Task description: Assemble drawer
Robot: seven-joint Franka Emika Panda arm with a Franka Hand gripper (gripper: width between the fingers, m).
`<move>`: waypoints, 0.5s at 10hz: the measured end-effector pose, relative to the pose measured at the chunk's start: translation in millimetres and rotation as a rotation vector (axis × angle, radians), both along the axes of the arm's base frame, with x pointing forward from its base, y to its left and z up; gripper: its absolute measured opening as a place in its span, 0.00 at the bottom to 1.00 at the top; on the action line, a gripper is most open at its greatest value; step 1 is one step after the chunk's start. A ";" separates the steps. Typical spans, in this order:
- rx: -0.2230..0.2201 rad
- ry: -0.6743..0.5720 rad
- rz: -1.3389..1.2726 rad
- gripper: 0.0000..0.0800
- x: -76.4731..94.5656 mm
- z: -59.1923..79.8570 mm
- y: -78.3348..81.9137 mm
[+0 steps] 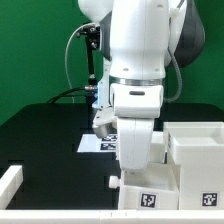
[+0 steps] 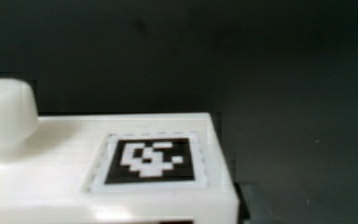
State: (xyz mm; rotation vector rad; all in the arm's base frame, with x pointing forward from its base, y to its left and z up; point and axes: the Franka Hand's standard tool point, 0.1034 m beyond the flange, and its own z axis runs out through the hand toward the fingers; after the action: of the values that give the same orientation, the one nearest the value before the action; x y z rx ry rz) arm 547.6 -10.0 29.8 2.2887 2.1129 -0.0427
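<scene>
A small white tray box (image 1: 148, 196) of the drawer sits at the table's front, its black-and-white tag facing the camera. In the wrist view the same box (image 2: 51, 150) fills the lower part, with its tag (image 2: 153, 160) on top and a rounded white part (image 2: 2, 112) beside it. My gripper (image 1: 138, 176) hangs straight down right over this box, at its edge. The arm's hand hides the fingers, and no fingers show in the wrist view. The jaws are nearly shut, pinching the box's thin edge between them. The large hollow casing (image 1: 196, 150) stands close by on the exterior view's right.
The marker board (image 1: 98, 143) lies on the black table behind the arm. A long thin white bar (image 1: 10, 184) lies at the front on the exterior view's left. A green wall closes off the back.
</scene>
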 end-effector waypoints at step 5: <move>0.002 -0.024 0.032 0.05 2.5 1.9 1.1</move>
State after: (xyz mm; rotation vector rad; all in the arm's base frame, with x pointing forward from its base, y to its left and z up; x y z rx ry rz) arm 550.0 -9.0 31.6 2.2441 2.1384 -0.0124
